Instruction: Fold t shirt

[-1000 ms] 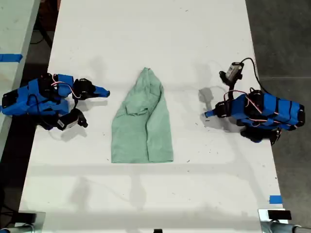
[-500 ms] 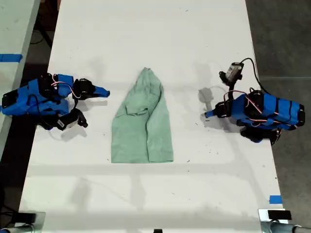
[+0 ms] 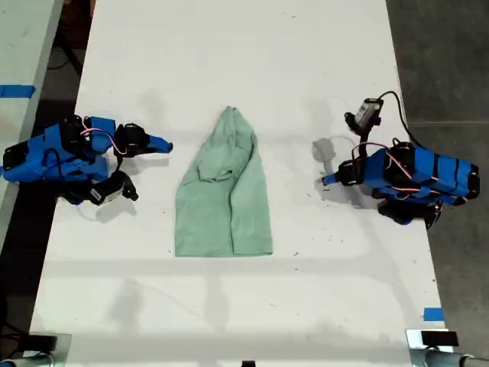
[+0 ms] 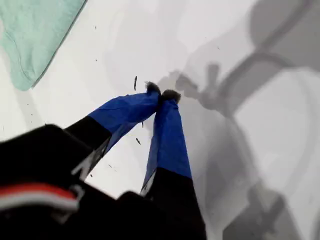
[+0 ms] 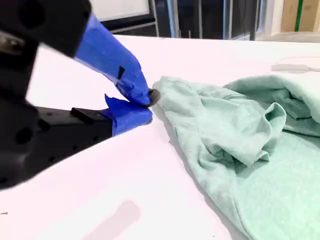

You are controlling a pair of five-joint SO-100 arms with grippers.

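First arm [image 3: 412, 180]: on the exterior view's right, it has shifted by a hair; the move is too small to give a direction.
Shadow [image 3: 322, 149]: the grey patch on the table [image 3: 229, 46], just on the far side of my first gripper [image 3: 327, 180], is paler and softer than a second ago.
Second arm [image 3: 69, 157]: on the exterior view's left, the black part on its near side has settled very slightly, at most.

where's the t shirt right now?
The t shirt lies flat near the middle of the white table in the exterior view, between the two blue arms, its pointed end toward that view's top. Neither gripper holds it.
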